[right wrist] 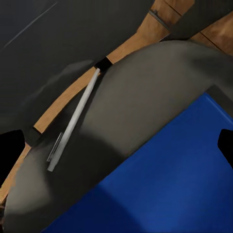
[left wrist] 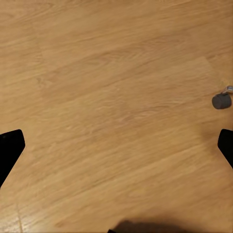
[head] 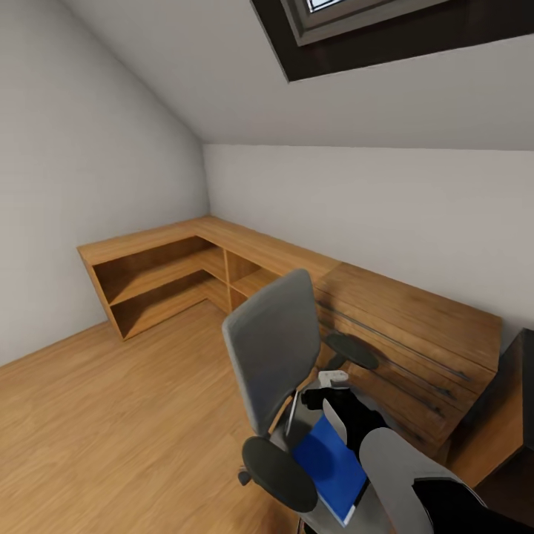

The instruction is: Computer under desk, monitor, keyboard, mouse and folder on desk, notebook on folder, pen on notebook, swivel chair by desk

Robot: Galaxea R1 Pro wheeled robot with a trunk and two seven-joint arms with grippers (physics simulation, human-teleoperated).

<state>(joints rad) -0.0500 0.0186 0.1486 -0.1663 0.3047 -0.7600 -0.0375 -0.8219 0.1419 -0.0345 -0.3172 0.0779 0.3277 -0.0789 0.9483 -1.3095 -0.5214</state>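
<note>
The swivel chair (head: 273,354), with grey back and dark armrests, stands in the lower middle of the head view. The blue folder (head: 331,467) lies flat on its seat. In the right wrist view the folder (right wrist: 165,184) covers part of the grey seat (right wrist: 145,92), and the pale pen (right wrist: 75,119) lies on the seat beside it, apart from it. My right gripper (head: 320,400) hangs over the seat, open (right wrist: 116,150), with nothing between its fingers. My left gripper (left wrist: 116,150) is open above bare wooden floor, with a chair caster (left wrist: 221,100) off to one side.
A long light-wood shelf unit and dresser (head: 386,311) runs along the walls behind the chair. A dark piece of furniture (head: 517,386) shows at the right edge. Wooden floor (head: 111,415) lies open to the left of the chair. A sloped ceiling with a skylight is overhead.
</note>
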